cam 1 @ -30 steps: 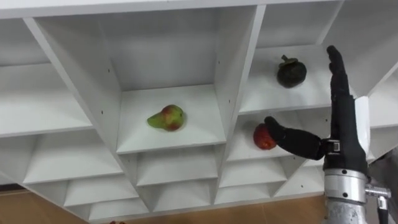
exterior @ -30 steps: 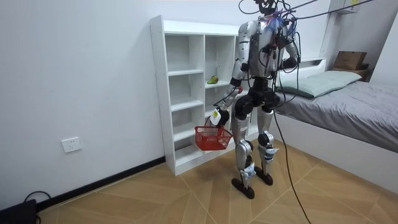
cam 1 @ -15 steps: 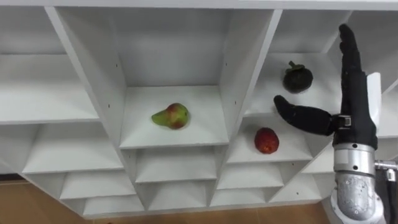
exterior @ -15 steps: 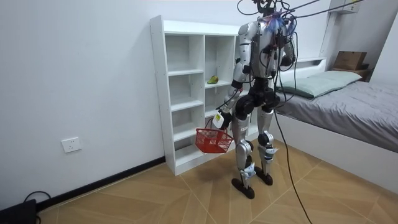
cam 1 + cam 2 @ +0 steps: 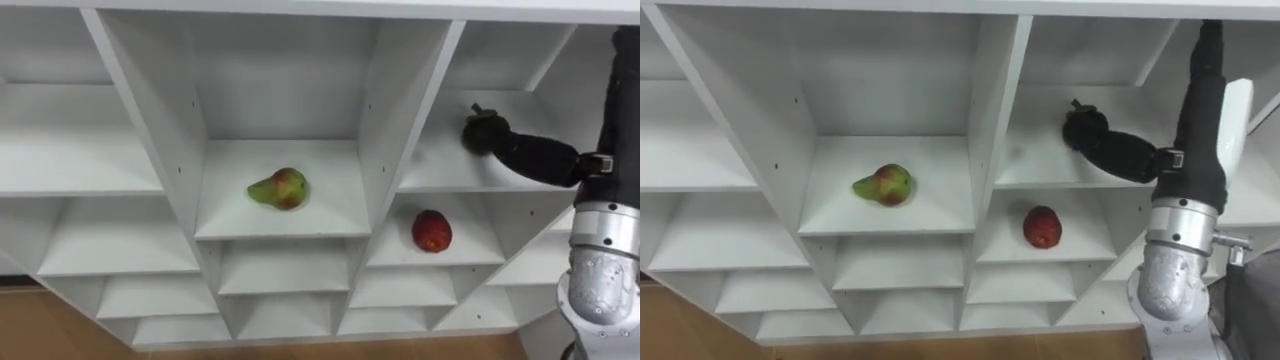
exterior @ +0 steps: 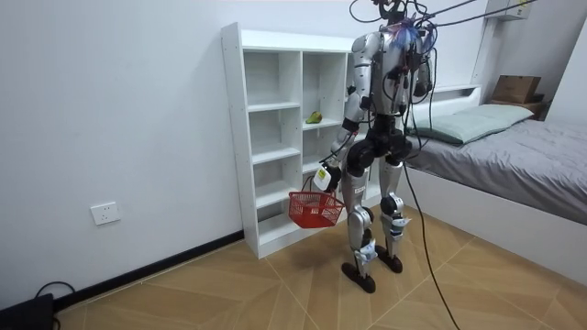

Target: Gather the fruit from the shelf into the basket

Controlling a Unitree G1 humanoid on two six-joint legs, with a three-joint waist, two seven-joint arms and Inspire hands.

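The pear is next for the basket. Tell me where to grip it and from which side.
Grip the pear round its broad reddish end, on the robot's right; the narrow green end tapers and would likely slip. Come straight in from the open front of its compartment, since it is closed on both sides.

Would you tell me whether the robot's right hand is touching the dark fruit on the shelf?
Cannot tell. In both eye views the thumb of the right hand overlaps the dark fruit, dark on dark, so neither contact nor gap shows plainly.
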